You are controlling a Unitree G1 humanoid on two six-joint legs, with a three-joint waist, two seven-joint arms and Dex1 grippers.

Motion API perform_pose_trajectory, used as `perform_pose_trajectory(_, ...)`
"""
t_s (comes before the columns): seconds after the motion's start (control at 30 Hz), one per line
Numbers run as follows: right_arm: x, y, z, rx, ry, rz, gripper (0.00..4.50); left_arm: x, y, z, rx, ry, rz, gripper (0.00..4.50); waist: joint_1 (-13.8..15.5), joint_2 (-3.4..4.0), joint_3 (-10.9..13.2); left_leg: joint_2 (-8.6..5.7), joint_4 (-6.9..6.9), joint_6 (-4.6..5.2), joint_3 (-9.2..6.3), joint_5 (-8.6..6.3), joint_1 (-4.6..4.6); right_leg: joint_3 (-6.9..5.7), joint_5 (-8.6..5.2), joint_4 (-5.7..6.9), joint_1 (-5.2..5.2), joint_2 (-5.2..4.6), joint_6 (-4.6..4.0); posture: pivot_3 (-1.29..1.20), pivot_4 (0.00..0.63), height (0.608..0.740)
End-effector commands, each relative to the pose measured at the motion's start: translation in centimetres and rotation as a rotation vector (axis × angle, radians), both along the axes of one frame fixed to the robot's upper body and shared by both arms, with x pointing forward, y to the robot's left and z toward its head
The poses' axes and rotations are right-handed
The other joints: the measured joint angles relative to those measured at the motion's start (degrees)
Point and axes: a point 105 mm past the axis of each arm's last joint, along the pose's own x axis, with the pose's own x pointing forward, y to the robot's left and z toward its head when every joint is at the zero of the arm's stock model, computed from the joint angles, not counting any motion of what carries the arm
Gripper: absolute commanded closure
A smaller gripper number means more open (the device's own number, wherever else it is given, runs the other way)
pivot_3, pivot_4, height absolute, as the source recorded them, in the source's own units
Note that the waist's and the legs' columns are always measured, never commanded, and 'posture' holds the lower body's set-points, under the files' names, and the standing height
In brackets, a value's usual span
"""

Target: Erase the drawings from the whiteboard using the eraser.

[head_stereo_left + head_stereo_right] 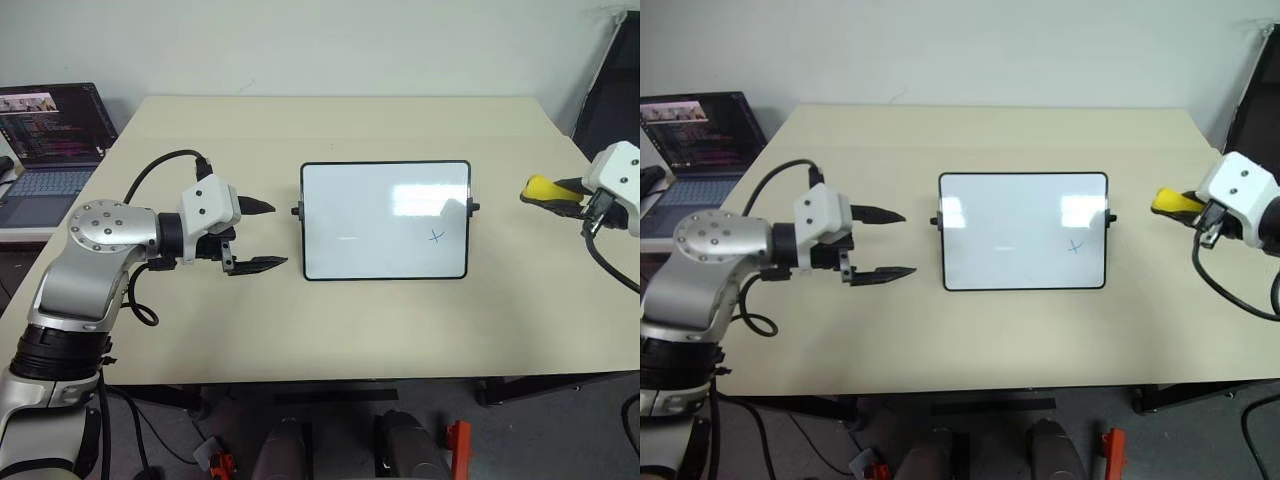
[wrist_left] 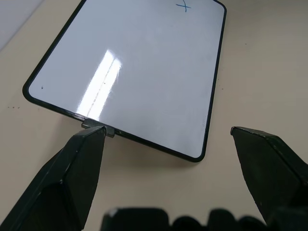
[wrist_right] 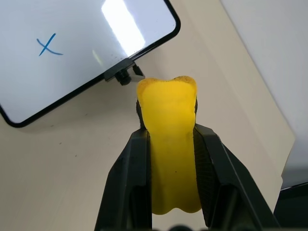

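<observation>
One blue cross [image 1: 436,236] marks the whiteboard [image 1: 385,220]; right fingers [image 3: 132,168] pinch the eraser [image 3: 171,144], left fingers [image 1: 255,208] spread.

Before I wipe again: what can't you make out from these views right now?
- Eraser: its underside, hidden in the right gripper; the dark part isn't visible.
- Whiteboard: far end cut off by the left wrist view's edge.
- Faint traces on the board apart from the blue cross: too small, and glare covers patches.
- Laptop screen: cut off by the frame edge, unreadable.
</observation>
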Motion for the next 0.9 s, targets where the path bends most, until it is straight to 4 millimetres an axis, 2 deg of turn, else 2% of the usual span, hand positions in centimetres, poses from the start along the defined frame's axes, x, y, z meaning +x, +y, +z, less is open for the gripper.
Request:
perform_pose_trajectory(0.03,0.1,0.6,1.0,-0.012,-0.035,0.024,3.66,-0.1,-0.2,0.9,0.001,-0.038,-0.015,0.0,0.0,0.0,0.0,0.0,0.0,0.0,0.0,0.0,0.0,0.0,0.0,0.0,0.0,0.0,0.0,0.0,0.15,0.74)
perform_pose_trajectory(0.7,0.4,2.1,0.7,0.001,-0.024,0.08,3.66,-0.1,-0.4,0.9,0.0,-0.041,-0.026,0.0,0.0,0.01,0.0,0.0,0.02,0.0,-0.01,0.0,0.02,0.0,0.0,0.06,0.0,0.0,0.0,0.0,0.15,0.74)
perform_pose_trajectory(0.77,0.3,2.8,1.0,0.027,-0.034,0.111,3.66,-0.1,-0.4,0.9,0.0,-0.041,-0.028,0.0,0.0,0.0,0.0,0.0,0.02,0.0,-0.01,0.0,0.02,0.0,0.0,0.07,0.0,0.0,0.0,0.0,0.15,0.74)
perform_pose_trajectory(0.9,0.5,6.5,0.3,0.11,-0.023,0.228,3.66,0.0,-0.5,0.8,-0.002,-0.039,-0.028,0.0,-0.5,0.0,0.0,0.0,0.03,0.0,-0.01,0.0,0.04,0.01,0.0,0.1,0.0,0.01,-0.01,0.0,0.15,0.74)
